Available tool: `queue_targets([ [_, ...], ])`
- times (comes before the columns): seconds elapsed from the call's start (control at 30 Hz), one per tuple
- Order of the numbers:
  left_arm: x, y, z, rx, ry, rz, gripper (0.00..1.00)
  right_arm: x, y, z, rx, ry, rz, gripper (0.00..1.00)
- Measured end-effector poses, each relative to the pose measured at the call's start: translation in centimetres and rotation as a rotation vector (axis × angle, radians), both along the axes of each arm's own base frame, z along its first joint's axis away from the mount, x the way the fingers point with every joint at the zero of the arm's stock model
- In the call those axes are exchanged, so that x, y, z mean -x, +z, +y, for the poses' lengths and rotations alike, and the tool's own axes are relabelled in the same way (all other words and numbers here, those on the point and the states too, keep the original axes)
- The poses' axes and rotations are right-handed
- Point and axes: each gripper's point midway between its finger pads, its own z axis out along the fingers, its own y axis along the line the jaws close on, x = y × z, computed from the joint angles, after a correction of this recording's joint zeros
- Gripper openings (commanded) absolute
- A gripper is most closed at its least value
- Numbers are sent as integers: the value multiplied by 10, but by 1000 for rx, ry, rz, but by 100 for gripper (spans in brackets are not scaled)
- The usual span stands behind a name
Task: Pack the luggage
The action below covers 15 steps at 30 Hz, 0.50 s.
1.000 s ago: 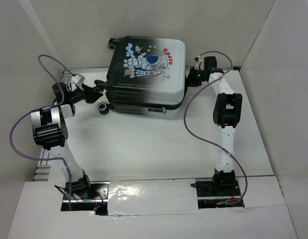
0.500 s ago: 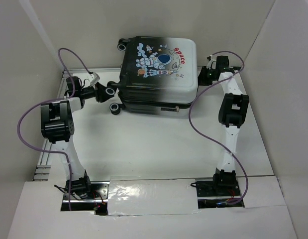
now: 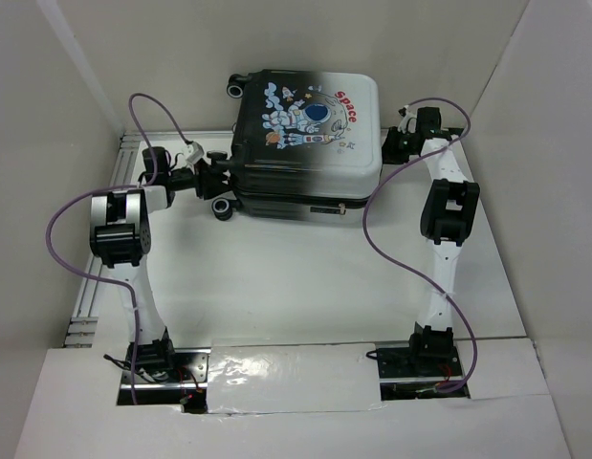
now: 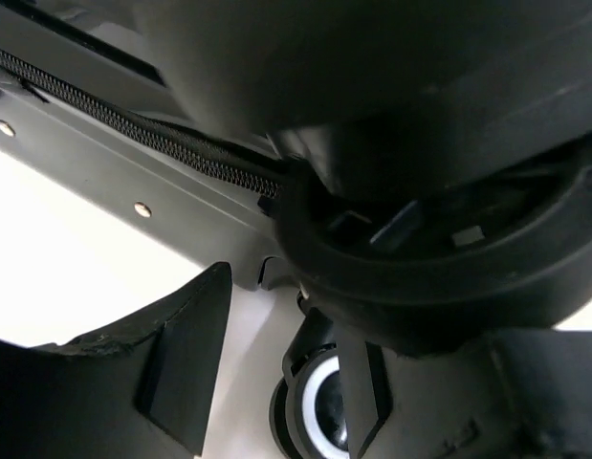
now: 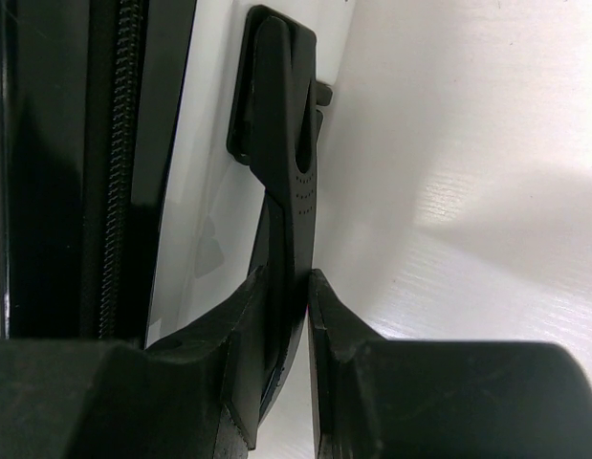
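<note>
Noting risks: the luggage (image 3: 305, 134) lies shut, print up, at the far side of the table (image 3: 276, 277). The right gripper (image 5: 288, 282) is pinched narrow on its end handle (image 5: 281, 143), and the left gripper (image 3: 209, 174) sits at the wheel end with fingers spread about a wheel (image 4: 310, 421); I cannot tell whether they clamp it. I judge the slim handle could slip from the pads under any twist, and a wheel that turns would give me a poor hold, so an uneven pull may swing the case.

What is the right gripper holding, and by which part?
The right gripper pinches the white-to-black hard-shell suitcase by its black side handle.
</note>
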Motion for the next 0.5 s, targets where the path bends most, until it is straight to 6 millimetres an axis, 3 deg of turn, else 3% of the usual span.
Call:
queue_targets([
  [0.27,1,9,-5,51,-49,-17,59,-2,0,-1,0,6,-7,0],
  [0.5,1,8,-10,94,-93,-6,48,-3,1,-3,-1,5,-12,0],
])
